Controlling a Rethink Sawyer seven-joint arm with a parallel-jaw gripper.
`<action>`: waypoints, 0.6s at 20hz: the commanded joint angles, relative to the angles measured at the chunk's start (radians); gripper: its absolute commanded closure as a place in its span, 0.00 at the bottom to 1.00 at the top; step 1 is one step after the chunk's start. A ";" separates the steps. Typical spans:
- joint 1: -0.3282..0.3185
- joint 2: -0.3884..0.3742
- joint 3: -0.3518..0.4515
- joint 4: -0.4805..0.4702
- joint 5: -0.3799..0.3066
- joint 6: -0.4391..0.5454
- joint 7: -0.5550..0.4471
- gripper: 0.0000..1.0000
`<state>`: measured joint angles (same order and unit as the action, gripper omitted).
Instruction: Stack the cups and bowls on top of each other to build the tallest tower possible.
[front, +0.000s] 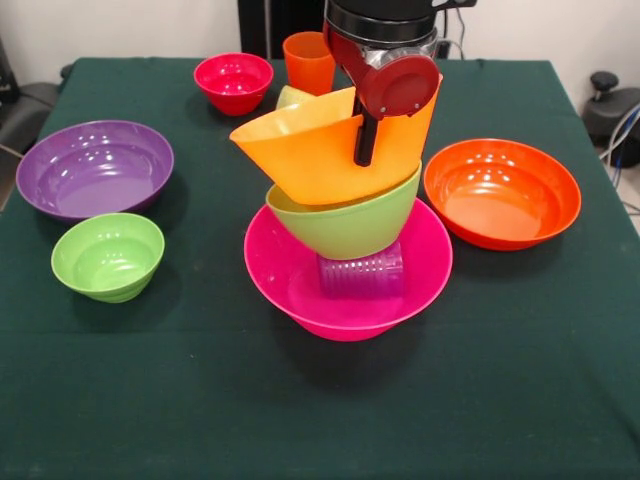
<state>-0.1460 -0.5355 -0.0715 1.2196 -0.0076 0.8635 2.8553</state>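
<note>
Pink plastic forms the base of the tower: a large pink bowl (300, 290) sits near the middle of the green-clothed table (300, 420), with a ribbed purple cup (362, 274) lying in it. A medium green bowl (345, 225) rests tilted on that cup, and a yellow-orange bowl (320, 150) leans steeply on top, its mouth facing the picture's left. The gripper (366, 140) comes down from above and is clamped on the yellow-orange bowl's raised wall, one dark finger (366, 140) showing on the outside of the bowl.

Away from the stack, a large purple bowl (95, 168) sits at the picture's left with a small green bowl (108, 256) just in front of it. A small red bowl (233, 82) and an orange cup (308, 62) stand towards the far edge, and a pale yellow cup (293, 96) peeks from behind the yellow-orange bowl. A large orange-red bowl (502, 192) sits at the right, apart from the pink bowl.
</note>
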 joint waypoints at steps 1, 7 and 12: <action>0.022 0.003 0.042 0.075 -0.071 -0.014 -0.091 1.00; 0.025 -0.005 0.042 0.099 -0.074 -0.038 -0.092 1.00; 0.020 -0.011 0.048 0.112 -0.073 -0.050 -0.098 1.00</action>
<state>-0.1423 -0.5504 -0.0728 1.2345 -0.0076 0.8635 2.8553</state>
